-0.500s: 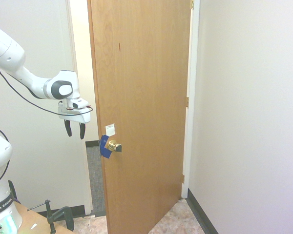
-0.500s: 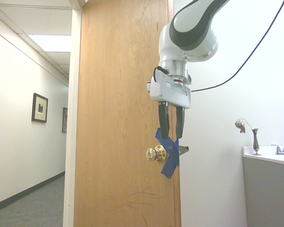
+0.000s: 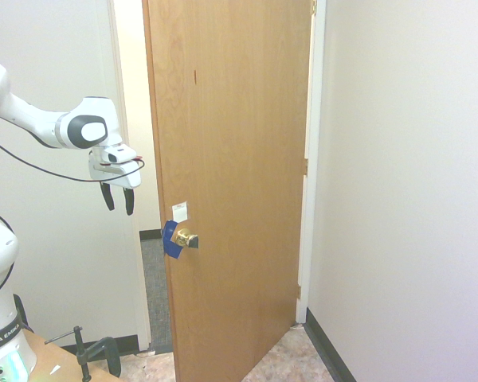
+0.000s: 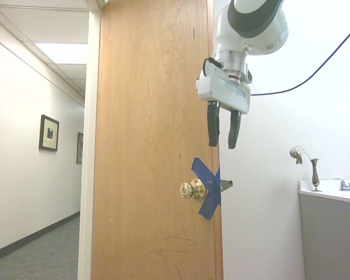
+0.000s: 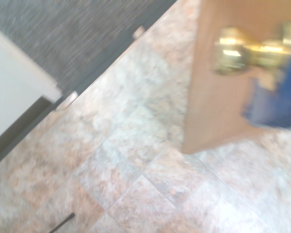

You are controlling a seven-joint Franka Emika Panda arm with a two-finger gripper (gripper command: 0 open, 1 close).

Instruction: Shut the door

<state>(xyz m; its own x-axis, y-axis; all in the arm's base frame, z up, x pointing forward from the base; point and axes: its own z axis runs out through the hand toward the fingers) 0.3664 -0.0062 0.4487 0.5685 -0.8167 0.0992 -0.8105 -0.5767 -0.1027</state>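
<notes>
step: approach, door [image 3: 231,159] ajar | gripper [image 3: 118,201] spread, empty, left of door edge, above knob [image 3: 185,237] | next: contact the door, push shut

Both exterior views are bright and evenly lit, pretty sharp, only soft shadows. The hallway's rectangular ceiling light panel [image 4: 63,52] is blown out white. Wrist view is smeared with blur: the round brass knob [image 5: 235,51] glares, the mottled stone-tile floor [image 5: 136,170] goes mushy.
</notes>
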